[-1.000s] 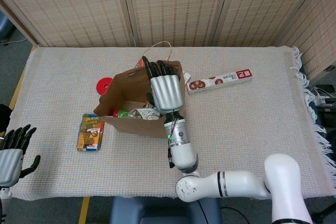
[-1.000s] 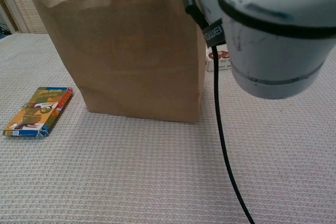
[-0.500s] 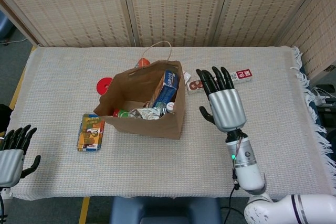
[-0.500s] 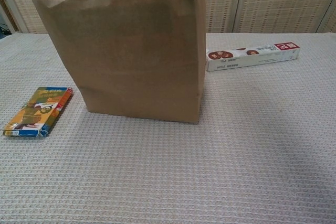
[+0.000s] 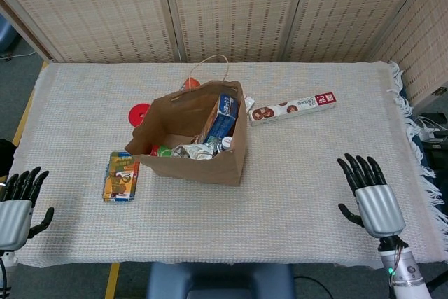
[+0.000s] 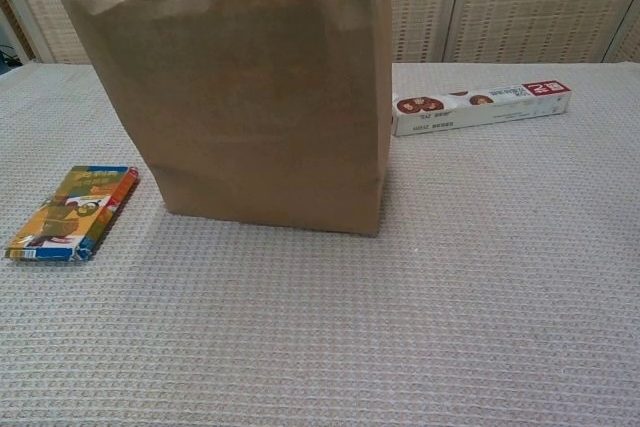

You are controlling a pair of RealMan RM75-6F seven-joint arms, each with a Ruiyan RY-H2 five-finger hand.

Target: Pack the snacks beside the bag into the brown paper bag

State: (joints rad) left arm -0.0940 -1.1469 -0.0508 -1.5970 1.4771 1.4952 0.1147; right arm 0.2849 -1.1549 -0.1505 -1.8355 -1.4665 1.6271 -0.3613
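The brown paper bag (image 5: 168, 166) (image 6: 250, 97) stands upright in the middle of the table, mouth open. Inside it I see a blue carton (image 5: 222, 118) leaning on the right wall, a crumpled silver wrapper (image 5: 192, 150) and a green item. A flat colourful snack box (image 5: 120, 176) (image 6: 72, 212) lies left of the bag. A long red-and-white biscuit box (image 5: 292, 108) (image 6: 480, 107) lies to its right, further back. My right hand (image 5: 369, 197) hovers open at the table's front right, holding nothing. My left hand (image 5: 17, 204) is open off the front left corner, also holding nothing.
A red disc (image 5: 140, 113) lies behind the bag on the left, and an orange object (image 5: 190, 83) peeks out behind the bag by its string handle. The woven cloth (image 5: 315, 166) covers the table; its fringed edge runs down the right side. Wicker screens stand behind.
My right hand left the bag's mouth, letting go of the blue carton inside, and drew back to the front right. The left hand barely moved.
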